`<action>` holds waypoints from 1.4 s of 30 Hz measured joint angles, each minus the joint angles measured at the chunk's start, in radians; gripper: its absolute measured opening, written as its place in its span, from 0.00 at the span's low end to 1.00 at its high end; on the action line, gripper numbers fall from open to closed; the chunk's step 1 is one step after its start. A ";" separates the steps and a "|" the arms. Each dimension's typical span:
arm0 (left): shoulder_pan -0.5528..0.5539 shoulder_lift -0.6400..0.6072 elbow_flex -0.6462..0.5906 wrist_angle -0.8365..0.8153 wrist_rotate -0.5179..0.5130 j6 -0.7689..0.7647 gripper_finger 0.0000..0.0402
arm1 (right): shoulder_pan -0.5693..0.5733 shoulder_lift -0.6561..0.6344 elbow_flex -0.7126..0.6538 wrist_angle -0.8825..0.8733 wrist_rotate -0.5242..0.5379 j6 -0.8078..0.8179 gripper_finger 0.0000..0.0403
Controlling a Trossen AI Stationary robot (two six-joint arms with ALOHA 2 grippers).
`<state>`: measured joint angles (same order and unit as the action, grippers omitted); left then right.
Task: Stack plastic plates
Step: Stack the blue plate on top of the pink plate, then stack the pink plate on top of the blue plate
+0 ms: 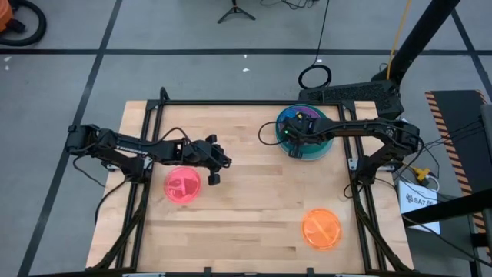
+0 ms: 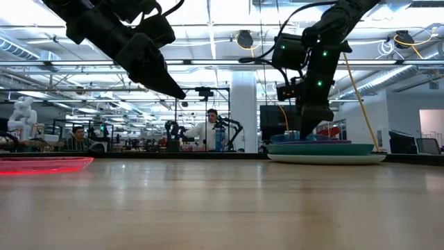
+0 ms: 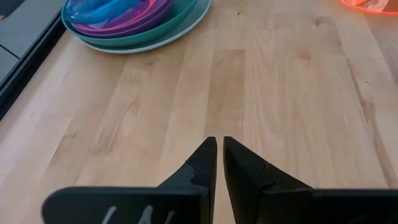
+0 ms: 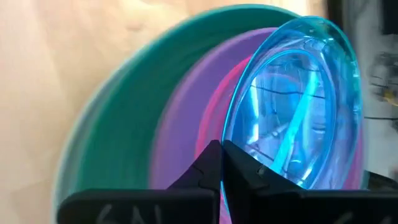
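The right gripper hangs over the stack of plates at the table's far right, fingers pressed together on the rim of the cyan plate on top, holding it; the left gripper, fingers nearly touching, holds nothing beside the pink-red plate; the orange plate lies near right; the wooden table fronts a workshop where people sit.

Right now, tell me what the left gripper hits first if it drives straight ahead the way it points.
Probably nothing soon: bare table lies ahead of the left gripper. The plate stack sits off to one side, the orange plate to the other.
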<state>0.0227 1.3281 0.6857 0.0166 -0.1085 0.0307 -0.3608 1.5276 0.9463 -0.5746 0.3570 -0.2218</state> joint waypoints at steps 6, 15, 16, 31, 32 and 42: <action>0.000 0.000 0.000 0.000 0.000 -0.008 0.09 | -0.002 0.000 0.000 -0.008 -0.049 0.052 0.09; 0.000 0.000 0.000 -0.003 0.000 -0.014 0.09 | -0.003 0.000 0.000 -0.009 -0.048 0.121 0.28; 0.000 0.000 0.000 -0.007 0.000 -0.015 0.09 | -0.003 0.000 0.000 -0.010 -0.048 0.129 0.30; 0.005 0.000 0.000 -0.181 -0.050 -0.167 0.09 | -0.001 -0.018 0.000 -0.051 -0.046 0.174 0.38; 0.005 0.000 0.000 -0.203 -0.050 -0.188 0.09 | -0.001 -0.028 0.000 -0.055 -0.046 0.182 0.38; 0.005 0.000 0.000 -0.498 -0.051 -0.506 0.09 | 0.045 -0.187 0.000 0.010 -0.045 0.222 0.38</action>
<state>0.0277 1.3281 0.6857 -0.4811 -0.1596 -0.4753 -0.3163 1.3401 0.9463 -0.5648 0.3117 0.0000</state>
